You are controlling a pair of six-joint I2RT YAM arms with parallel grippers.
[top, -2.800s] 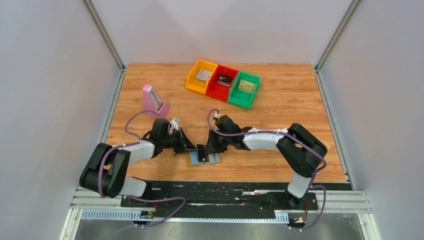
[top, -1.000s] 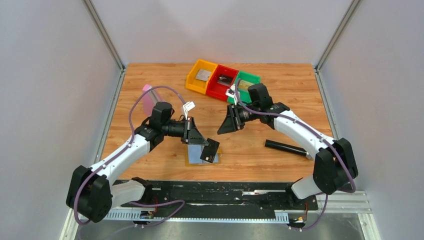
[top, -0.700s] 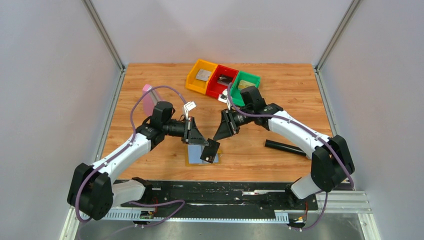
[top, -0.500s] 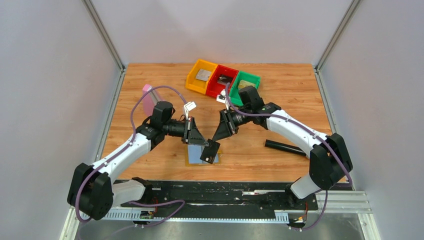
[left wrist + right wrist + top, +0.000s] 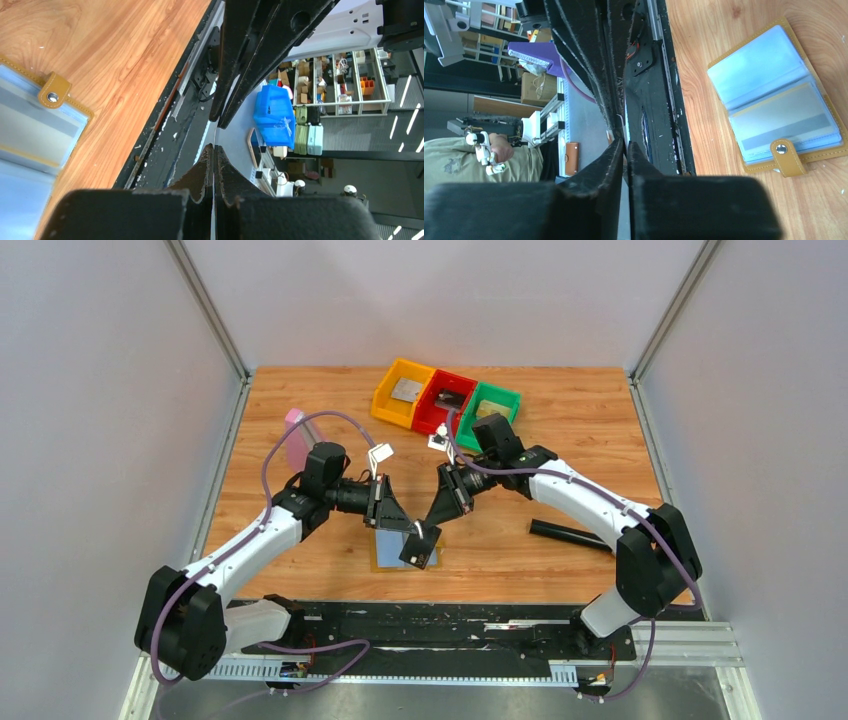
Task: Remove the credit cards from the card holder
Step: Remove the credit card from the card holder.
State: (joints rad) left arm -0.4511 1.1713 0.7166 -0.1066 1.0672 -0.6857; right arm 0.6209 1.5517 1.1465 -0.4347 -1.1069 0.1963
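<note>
Right jaws have moved in a little and narrowed within the last second. They are now drawn to a sliver on the upper edge of the dark grey card (image 5: 421, 548). Left jaws keep it pinched tight from the other side, lifted well above the card holder (image 5: 388, 552). Holder lies open on the worktop (image 5: 560, 460) near the front edge, blue inside up. Reads as a hand-over – this card is out, likely bound for a bin. Count – one card in the air; three bins, yellow bin (image 5: 385, 410), red bin (image 5: 432, 428), green bin (image 5: 482, 446), one piece in each: silver-grey card (image 5: 404, 389), dark card (image 5: 450, 398), golden card (image 5: 492, 411); one holder, a pale grey-banded panel (image 5: 784, 122) in one sleeve, maybe another card, can't tell; one pink block (image 5: 298, 438); one black rod (image 5: 570, 534)
</note>
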